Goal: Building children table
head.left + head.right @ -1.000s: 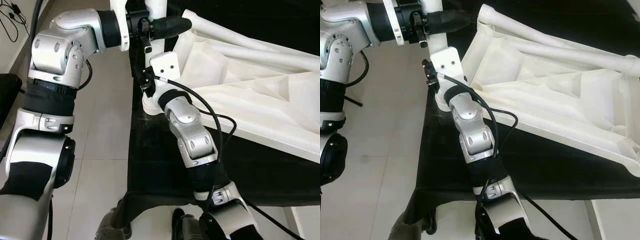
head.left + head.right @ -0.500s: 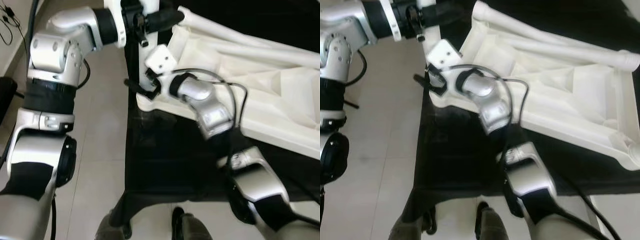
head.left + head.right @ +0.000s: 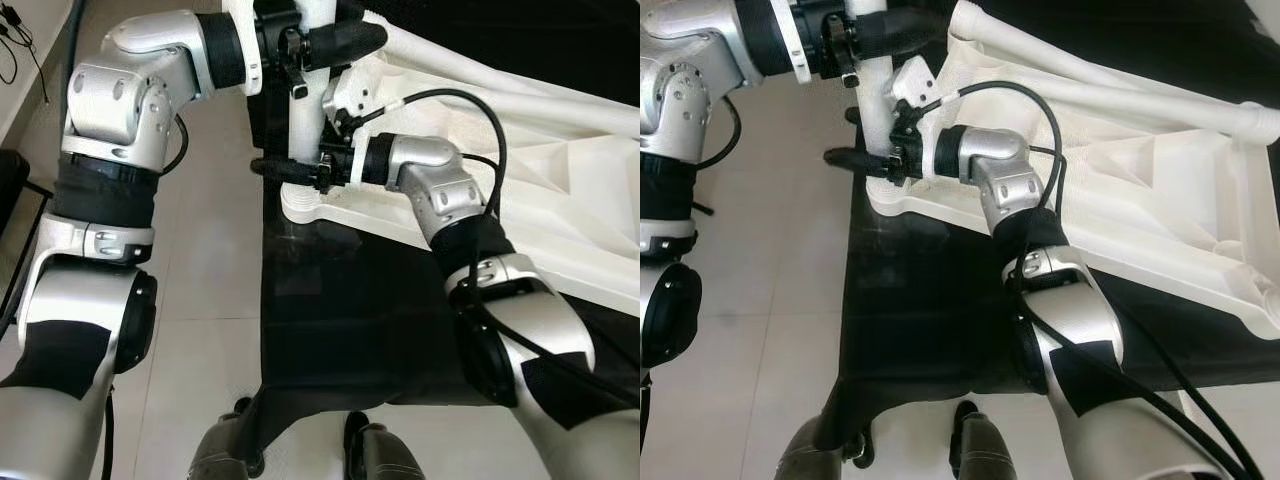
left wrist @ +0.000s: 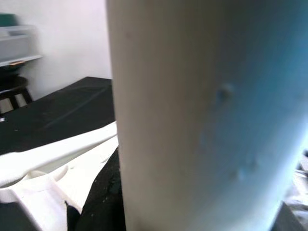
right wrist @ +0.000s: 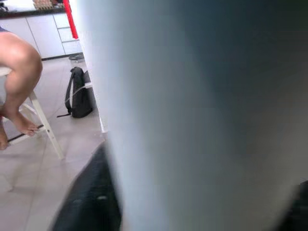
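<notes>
A white table top (image 3: 540, 190) lies upside down on a black cloth (image 3: 340, 320). A white table leg (image 3: 305, 130) stands upright in the corner socket (image 3: 300, 205) at the cloth's left edge. My left gripper (image 3: 345, 42) is shut on the leg high up, its black fingers lying across it. My right gripper (image 3: 855, 158) reaches in from the right and is shut on the leg just above the socket. Up close, the leg (image 4: 192, 120) is a broad white column, as is the leg (image 5: 202, 120) in the right wrist view.
Pale tiled floor (image 3: 200, 280) runs along the left of the cloth-covered surface. A dark object (image 3: 12, 190) sits at the far left edge. In the right wrist view a person's bare leg (image 5: 19, 67) rests by a white stool, near a black backpack (image 5: 79, 96).
My right arm has swung its elbow out to the right, so its gripper now meets the lower leg from the side. The left gripper has kept its hold high on the leg.
</notes>
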Controlling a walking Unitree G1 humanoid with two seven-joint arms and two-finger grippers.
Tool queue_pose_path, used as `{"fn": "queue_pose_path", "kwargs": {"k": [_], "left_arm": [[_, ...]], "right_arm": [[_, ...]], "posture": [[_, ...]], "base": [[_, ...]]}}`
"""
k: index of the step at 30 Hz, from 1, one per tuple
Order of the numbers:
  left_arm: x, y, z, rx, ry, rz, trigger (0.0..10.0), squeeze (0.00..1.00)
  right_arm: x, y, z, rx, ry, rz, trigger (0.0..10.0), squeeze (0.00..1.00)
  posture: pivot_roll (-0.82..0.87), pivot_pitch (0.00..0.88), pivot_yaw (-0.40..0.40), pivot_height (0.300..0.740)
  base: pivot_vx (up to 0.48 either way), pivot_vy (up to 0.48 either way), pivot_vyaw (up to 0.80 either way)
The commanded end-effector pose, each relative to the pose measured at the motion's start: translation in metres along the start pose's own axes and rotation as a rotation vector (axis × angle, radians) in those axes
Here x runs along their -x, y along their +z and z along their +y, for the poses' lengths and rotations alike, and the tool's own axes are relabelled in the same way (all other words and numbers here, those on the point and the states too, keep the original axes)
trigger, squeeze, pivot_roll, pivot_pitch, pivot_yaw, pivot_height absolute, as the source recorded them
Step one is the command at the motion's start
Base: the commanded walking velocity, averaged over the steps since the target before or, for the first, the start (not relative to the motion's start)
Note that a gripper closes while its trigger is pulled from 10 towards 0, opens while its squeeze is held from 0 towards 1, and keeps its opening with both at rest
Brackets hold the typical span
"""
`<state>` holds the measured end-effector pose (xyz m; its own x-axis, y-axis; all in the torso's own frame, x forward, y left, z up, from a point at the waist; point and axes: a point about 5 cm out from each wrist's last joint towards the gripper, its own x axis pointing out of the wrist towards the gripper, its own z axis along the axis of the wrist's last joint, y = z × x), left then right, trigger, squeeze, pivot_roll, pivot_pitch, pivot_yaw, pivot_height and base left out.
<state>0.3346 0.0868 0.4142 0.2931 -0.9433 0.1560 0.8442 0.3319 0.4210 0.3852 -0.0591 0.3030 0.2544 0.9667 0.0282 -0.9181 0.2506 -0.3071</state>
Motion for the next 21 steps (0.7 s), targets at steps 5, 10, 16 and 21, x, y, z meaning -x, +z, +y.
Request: {"fn": "queue_pose_path", "kwargs": {"k": [5, 10, 16, 21], "left_arm": [[-0.019, 0.004, -0.015, -0.005, -0.100, -0.024, 0.0, 0.00], [-0.019, 0.004, -0.012, 0.000, -0.080, -0.033, 10.0, 1.00], [-0.019, 0.006, -0.005, -0.006, -0.005, -0.018, 10.0, 1.00], [-0.019, 0.008, -0.002, -0.002, 0.006, -0.020, 10.0, 0.00]], "right_arm": [[-0.027, 0.003, 0.019, 0.069, 0.184, -0.001, 0.0, 0.00], [-0.027, 0.002, 0.015, 0.086, 0.127, -0.013, 0.0, 0.00], [-0.024, -0.008, 0.006, 0.084, -0.085, 0.040, 0.0, 0.00], [-0.025, -0.024, -0.003, 0.028, -0.395, 0.163, 0.0, 0.00]], "posture": [[-0.04, 0.295, -0.031, 0.740], [-0.06, 0.294, -0.030, 0.740], [-0.06, 0.289, -0.030, 0.740], [-0.07, 0.288, -0.046, 0.740]], "base": [[0.000, 0.000, 0.00], [0.000, 0.000, 0.00], [0.000, 0.000, 0.00], [0.000, 0.000, 0.00]]}}
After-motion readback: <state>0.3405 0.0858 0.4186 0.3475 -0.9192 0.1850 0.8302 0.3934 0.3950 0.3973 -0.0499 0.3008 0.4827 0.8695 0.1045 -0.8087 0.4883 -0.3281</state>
